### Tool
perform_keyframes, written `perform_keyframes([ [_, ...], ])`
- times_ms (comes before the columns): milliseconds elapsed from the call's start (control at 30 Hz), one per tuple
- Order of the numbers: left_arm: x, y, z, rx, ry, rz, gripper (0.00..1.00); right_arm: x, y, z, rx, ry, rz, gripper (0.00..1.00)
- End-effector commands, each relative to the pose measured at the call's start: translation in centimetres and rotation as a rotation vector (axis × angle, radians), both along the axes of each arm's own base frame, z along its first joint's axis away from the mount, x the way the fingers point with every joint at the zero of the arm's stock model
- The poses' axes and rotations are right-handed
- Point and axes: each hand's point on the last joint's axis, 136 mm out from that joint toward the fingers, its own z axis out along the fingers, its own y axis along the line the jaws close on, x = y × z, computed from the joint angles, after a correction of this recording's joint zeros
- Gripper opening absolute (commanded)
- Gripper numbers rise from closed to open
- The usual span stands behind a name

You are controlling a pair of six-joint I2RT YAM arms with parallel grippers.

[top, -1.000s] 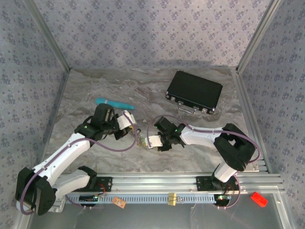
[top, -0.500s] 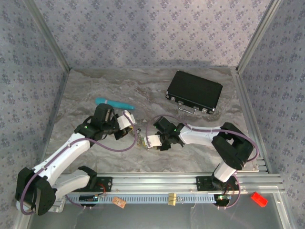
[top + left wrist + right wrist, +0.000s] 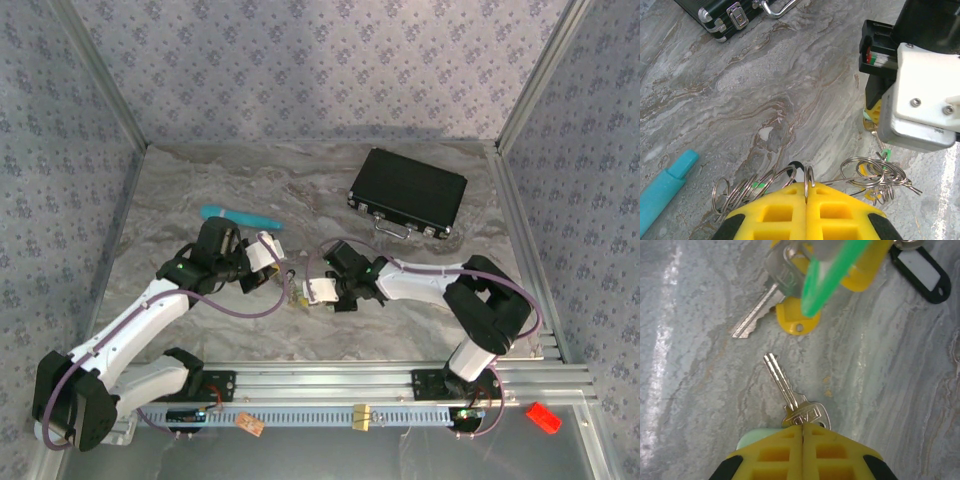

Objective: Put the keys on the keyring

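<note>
Left pincer (image 3: 806, 188) clamped on thin wire keyring (image 3: 807, 175) | right pincer (image 3: 803, 429) pinching flat silver key (image 3: 784, 385), seemingly

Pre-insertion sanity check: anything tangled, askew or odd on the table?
Yes. The keyring is a tangled bunch of wire loops, not one clean ring, spread on both sides of the shut left gripper, which pinches one loop. The right gripper grips a key by its head.

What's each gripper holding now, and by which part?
The right gripper pinches a silver key by its head, blade pointing away. The left gripper pinches the keyring by one wire loop's near edge.
</note>
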Motion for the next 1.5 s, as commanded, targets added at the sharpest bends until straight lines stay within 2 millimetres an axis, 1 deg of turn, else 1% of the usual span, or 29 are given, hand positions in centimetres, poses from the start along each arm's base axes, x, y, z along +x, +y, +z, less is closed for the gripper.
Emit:
perform_keyframes([
  [0,-0.3,-0.5,0.8,-0.025,-0.032,-0.032,0.00,0.5,0.6,1.0,0.057,0.039,-0.050,0.00],
  [133,-0.3,-0.5,0.8,-0.025,-0.033,-0.031,0.00,0.9,0.2,1.2,0.091,0.103,-0.113,0.00],
  [400,-0.4,-0.5,0.8,-0.026,-0.031,-0.035,0.00,2.1,-0.7,1.3,0.159,0.315,-0.310,0.00],
  [567,-0.4,-0.5,0.8,-0.024,-0.029,-0.036,0.00,2.5,-1.1,1.2,0.174,0.380,-0.381,0.00],
  [867,-0.4,-0.6,0.7,-0.023,-0.026,-0.037,0.00,3.5,-1.6,0.3,0.143,0.479,-0.492,0.00],
  [1267,-0.4,-0.6,0.6,-0.023,-0.023,-0.039,0.00,4.5,-2.0,1.2,0.172,0.504,-0.534,0.00],
  [1433,-0.4,-0.7,0.5,-0.022,-0.017,-0.041,0.00,5.5,-2.4,1.0,0.165,0.495,-0.585,0.00],
  [1467,-0.4,-0.7,0.5,-0.022,-0.019,-0.041,0.00,5.7,-2.4,0.9,0.161,0.492,-0.593,0.01],
])
